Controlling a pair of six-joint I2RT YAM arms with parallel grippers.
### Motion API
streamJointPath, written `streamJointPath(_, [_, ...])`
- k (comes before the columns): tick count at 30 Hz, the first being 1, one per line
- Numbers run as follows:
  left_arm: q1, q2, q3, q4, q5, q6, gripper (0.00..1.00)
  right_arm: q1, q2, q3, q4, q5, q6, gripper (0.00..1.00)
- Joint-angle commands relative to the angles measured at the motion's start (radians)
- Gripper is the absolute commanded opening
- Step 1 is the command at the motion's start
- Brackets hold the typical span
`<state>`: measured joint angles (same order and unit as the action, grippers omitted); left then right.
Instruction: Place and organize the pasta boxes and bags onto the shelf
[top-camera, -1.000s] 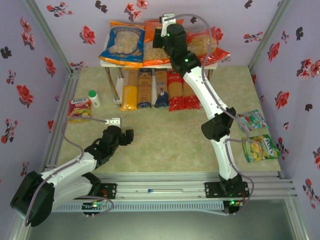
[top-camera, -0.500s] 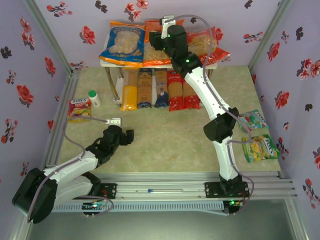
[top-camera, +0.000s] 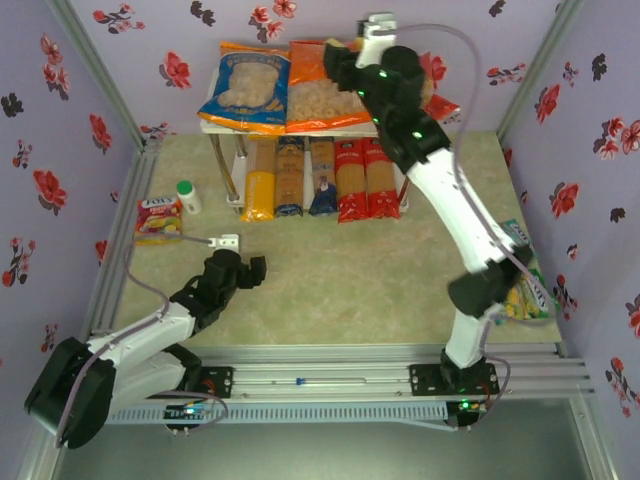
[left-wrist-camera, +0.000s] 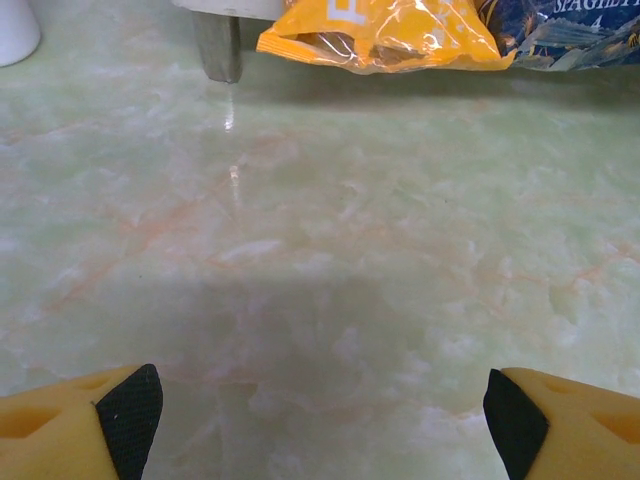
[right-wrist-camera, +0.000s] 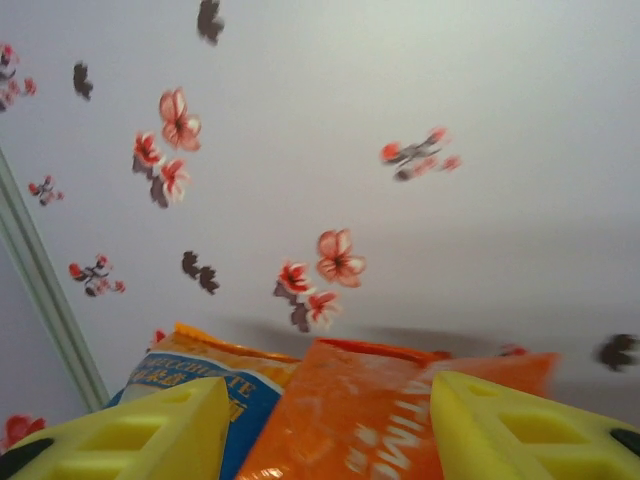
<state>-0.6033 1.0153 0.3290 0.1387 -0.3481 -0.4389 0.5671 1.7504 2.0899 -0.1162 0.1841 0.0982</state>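
Right end effector (right-wrist-camera: 325, 425) has risen off the orange bag (top-camera: 320, 95), fingers spread and empty. That bag now rests on the shelf (top-camera: 210, 127), likely placed.

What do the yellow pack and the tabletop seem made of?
Yellow pack: thin glossy plastic film, judging by crinkles and sharp highlights. Tabletop: polished stone or marble-print laminate, hard to tell which; pale green, orange veins, reflection of the shelf leg.

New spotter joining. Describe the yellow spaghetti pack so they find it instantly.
Find the white shelf at the far wall; five long spaghetti packs lie side by side under its top tier. The yellow pack is leftmost, beside a dark blue pack, and the row's only yellow one.
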Motion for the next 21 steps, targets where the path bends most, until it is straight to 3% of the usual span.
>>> streamJointPath(1, [0.018, -0.052, -0.020, 0.013, -0.029, 0.022, 0.88, -0.006, -0.263, -0.237, 0.069, 0.189, -0.025, 0.57])
streamJointPath(6, [0.056, -0.130, -0.025, -0.011, -0.056, 0.043, 0.93, -0.006, -0.681, -0.723, 0.024, 0.358, -0.004, 0.57])
streamJointPath(11, [0.089, -0.190, -0.020, -0.053, -0.077, 0.057, 1.00, -0.009, -0.968, -0.994, -0.297, 0.554, 0.105, 0.61])
streamJointPath(16, [0.141, -0.211, -0.009, -0.067, -0.156, 0.068, 1.00, -0.022, -1.138, -1.200, -0.466, 0.659, 0.215, 0.72])
streamJointPath(21, [0.251, -0.159, -0.011, 0.008, -0.176, 0.005, 1.00, -0.103, -1.103, -1.314, -0.476, 0.600, 0.269, 0.79])
